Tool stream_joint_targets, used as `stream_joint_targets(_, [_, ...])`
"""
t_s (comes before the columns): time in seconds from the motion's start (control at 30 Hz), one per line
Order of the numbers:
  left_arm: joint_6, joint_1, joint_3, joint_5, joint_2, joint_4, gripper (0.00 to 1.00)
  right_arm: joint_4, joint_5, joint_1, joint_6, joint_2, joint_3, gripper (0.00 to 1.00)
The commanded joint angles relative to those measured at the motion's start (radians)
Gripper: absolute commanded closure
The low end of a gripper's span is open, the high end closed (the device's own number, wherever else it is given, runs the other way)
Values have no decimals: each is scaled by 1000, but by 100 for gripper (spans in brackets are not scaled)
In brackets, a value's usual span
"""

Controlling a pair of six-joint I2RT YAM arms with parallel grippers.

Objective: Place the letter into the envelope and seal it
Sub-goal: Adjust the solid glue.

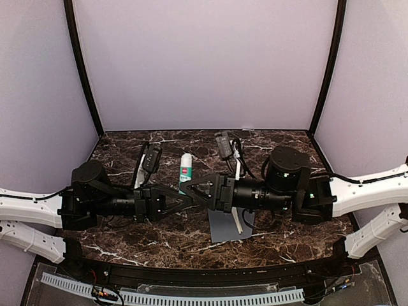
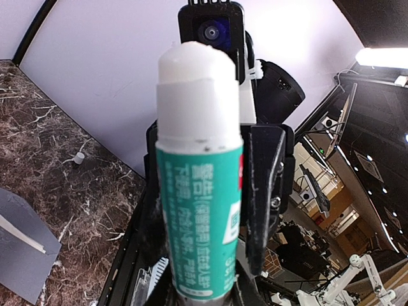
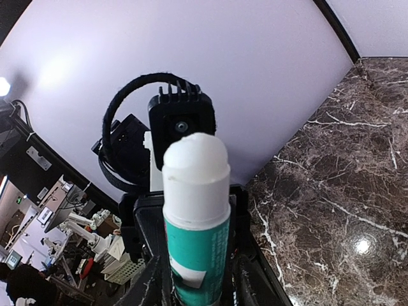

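Note:
A glue stick (image 1: 185, 171) with a teal label and a white cap still on stands upright over the middle of the table. My left gripper (image 1: 180, 201) and right gripper (image 1: 190, 190) meet at its lower part from either side, and the left is shut on it while the right is still closing. In the left wrist view the stick (image 2: 199, 191) fills the centre; in the right wrist view it (image 3: 195, 217) rises between my fingers. The slate-grey envelope (image 1: 224, 226) lies flat below the right gripper with a white strip across it, also seen in the left wrist view (image 2: 19, 252). No separate letter sheet shows.
A small white cap (image 2: 78, 157) stands on the dark marble table (image 1: 280, 143) near the right side wall. Pale walls close in the back and both sides. A black rail (image 1: 204, 271) runs along the near edge.

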Motion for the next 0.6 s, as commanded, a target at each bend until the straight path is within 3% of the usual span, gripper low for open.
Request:
stream_joint_targets(0.0, [5, 1, 2, 3, -2, 30, 100, 49, -17, 11, -15, 9, 38, 67])
stream_joint_targets(0.33, [2, 1, 11, 17, 16, 37, 100, 46, -28, 11, -6, 29, 48, 75])
stream_joint_targets(0.57, [0, 1, 12, 8, 16, 36, 100, 39, -2, 11, 0, 18, 34, 90])
